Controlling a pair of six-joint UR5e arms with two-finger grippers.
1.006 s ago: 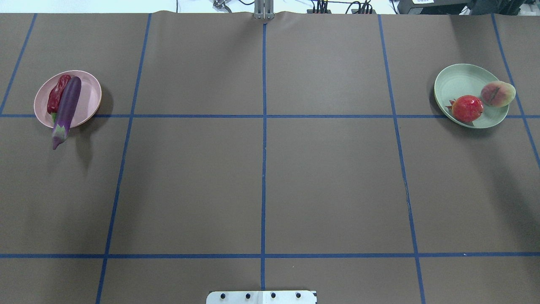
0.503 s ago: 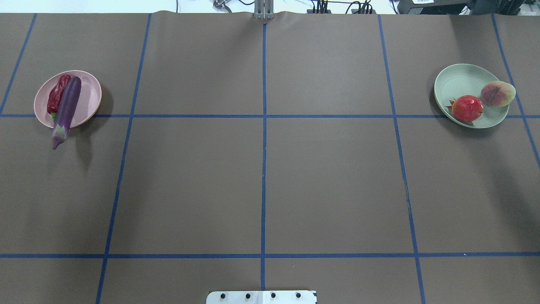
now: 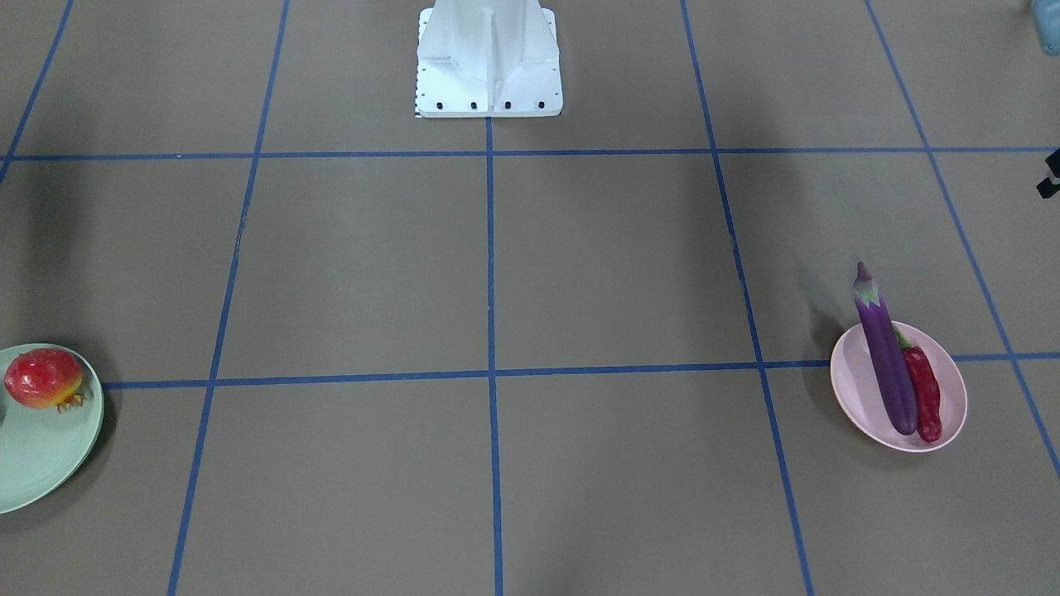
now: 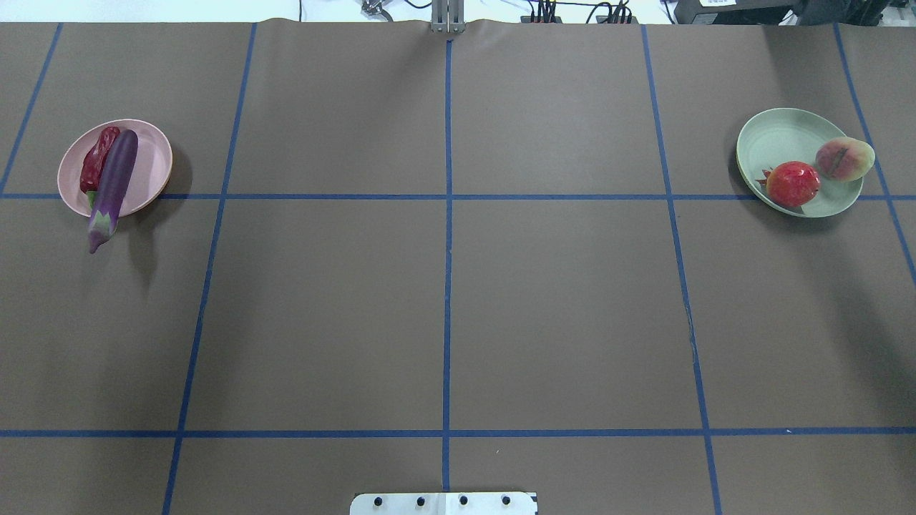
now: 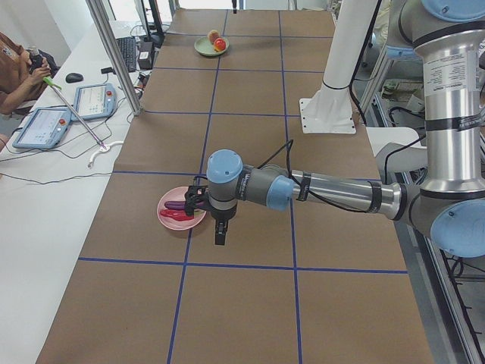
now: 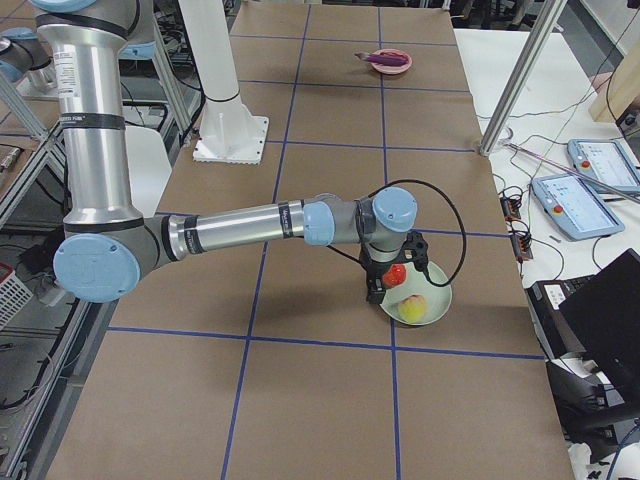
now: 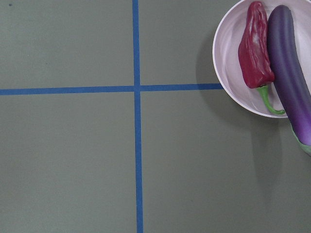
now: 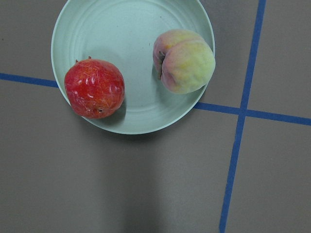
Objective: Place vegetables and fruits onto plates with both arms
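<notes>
Long glossy purple eggplant [image 4: 112,187] and red chili pepper [image 4: 96,157] share the round pale pink plate [image 4: 154,168], red-orange pomegranate [image 4: 793,183] and yellow-pink peach [image 4: 844,159] the mint green plate [image 4: 776,139] — sorted by kind, likely finished — left gripper [image 5: 220,233] and right gripper [image 6: 374,290] hover beside them, claws spread wide open.

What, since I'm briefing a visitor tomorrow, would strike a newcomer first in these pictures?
The glossy purple eggplant at the robot's left, beside a red chili on the pink plate, its capped end overhanging the rim. Far right, a pomegranate and peach share the green plate. Side views show the left arm and right arm stretched toward those plates.
</notes>
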